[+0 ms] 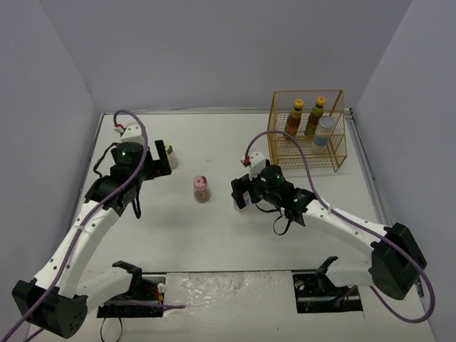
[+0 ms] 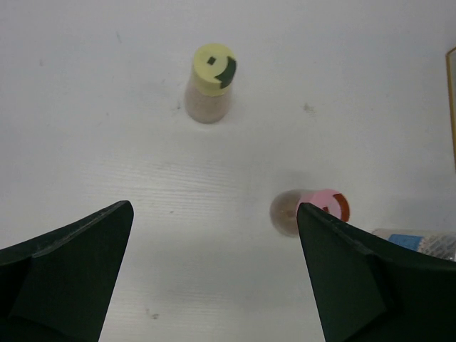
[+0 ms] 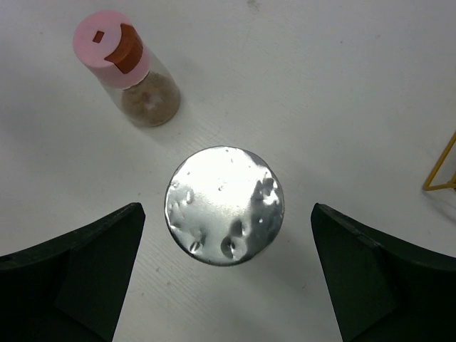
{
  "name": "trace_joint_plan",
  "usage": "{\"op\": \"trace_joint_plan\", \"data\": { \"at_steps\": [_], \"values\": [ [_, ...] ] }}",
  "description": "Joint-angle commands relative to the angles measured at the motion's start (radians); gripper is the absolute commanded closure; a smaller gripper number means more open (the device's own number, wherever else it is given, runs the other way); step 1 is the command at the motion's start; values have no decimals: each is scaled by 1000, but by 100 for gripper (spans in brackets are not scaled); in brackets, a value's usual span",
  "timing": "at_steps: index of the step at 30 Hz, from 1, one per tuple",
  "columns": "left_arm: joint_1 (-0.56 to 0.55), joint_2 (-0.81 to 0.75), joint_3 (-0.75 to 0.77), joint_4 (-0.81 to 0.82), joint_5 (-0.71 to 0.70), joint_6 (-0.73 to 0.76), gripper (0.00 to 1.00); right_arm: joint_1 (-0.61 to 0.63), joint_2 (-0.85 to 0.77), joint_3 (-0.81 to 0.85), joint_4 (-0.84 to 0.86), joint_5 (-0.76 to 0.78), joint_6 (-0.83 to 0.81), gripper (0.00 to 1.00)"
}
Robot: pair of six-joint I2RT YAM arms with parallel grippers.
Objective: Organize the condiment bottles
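Inside the yellow wire basket (image 1: 308,92) at the desk's (image 1: 214,135) far right stand two tall yellow-capped bottles (image 1: 294,118) and a silver-lidded bottle (image 1: 324,131). I can't read the labels; the stout one's looks blue. My right claw (image 3: 225,210) is spread wide, gripping nothing, over the second silver-lidded bottle (image 3: 225,205), with the pink-capped bottle (image 3: 125,71) near. My left claw (image 2: 214,214) gapes empty toward the yellow-green-capped bottle (image 2: 211,82).

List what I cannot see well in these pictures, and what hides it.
- Silver-lidded bottle: the right wrist view shows only its lid; the label is hidden underneath.
- Pink-capped bottle: left wrist view, partly behind a finger of the left end effector.
- Yellow-green-capped bottle: top view, partly behind that end effector.
- Yellow wire basket: right wrist view, cut off by the right edge.
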Motion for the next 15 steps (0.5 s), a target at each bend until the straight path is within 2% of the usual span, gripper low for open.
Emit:
{"op": "trace_joint_plan", "data": {
  "at_steps": [1, 3, 7, 9, 10, 15],
  "values": [
    [94, -114, -38, -24, 14, 42, 3, 35, 59, 51, 123, 57, -15, 1],
    [119, -135, -62, -27, 18, 48, 3, 38, 75, 49, 132, 59, -13, 2],
    [169, -177, -158, -13, 29, 59, 3, 44, 121, 45, 149, 105, -23, 12],
    [174, -187, -194, -2, 38, 59, 3, 44, 130, 48, 153, 111, -22, 23],
    [174, -190, -202, 2, 39, 67, 3, 44, 133, 46, 153, 112, -19, 33],
    [177, -201, -208, -4, 20, 80, 3, 43, 120, 88, 124, 117, -21, 66]
  ]
}}
